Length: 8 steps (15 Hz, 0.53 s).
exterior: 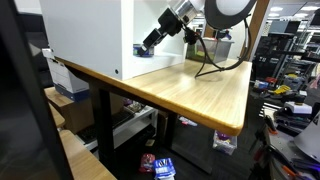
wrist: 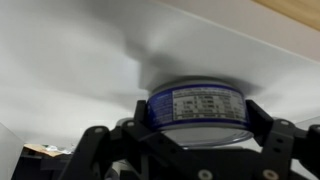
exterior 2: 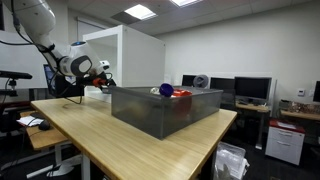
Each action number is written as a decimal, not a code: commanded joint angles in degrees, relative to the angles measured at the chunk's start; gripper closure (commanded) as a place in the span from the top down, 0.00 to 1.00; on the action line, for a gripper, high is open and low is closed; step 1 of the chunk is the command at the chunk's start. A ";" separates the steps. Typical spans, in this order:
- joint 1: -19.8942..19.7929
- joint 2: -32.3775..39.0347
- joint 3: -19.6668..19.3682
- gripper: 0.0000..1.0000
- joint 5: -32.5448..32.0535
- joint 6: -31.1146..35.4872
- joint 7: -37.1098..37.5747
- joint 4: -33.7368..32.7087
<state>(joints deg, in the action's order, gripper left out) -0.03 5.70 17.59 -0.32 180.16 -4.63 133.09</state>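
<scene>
Inside the tall white box (exterior: 90, 35) on the light wooden table (exterior: 200, 90), the black gripper (exterior: 150, 42) clamps its jaws on a squat blue-labelled round tin can (wrist: 195, 105). The can is grasped, apparently off the tabletop, and not yet set down.

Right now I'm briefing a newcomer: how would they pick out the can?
Over the wooden table, look inside the white box. The end effector there grips a short round can. Its blue label with white print panels sets it apart.

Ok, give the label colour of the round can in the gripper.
The round can is blue with a pale panel; wrist view.
</scene>
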 commanded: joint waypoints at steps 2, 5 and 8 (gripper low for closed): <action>-2.46 -5.40 3.90 0.68 4.68 -1.97 -4.53 5.11; -2.33 -7.54 4.71 0.68 7.35 -2.24 -6.85 6.92; -1.49 -9.48 4.86 0.68 11.02 -2.90 -9.57 8.43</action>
<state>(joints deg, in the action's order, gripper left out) -1.32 1.05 21.43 5.90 179.35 -9.48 137.93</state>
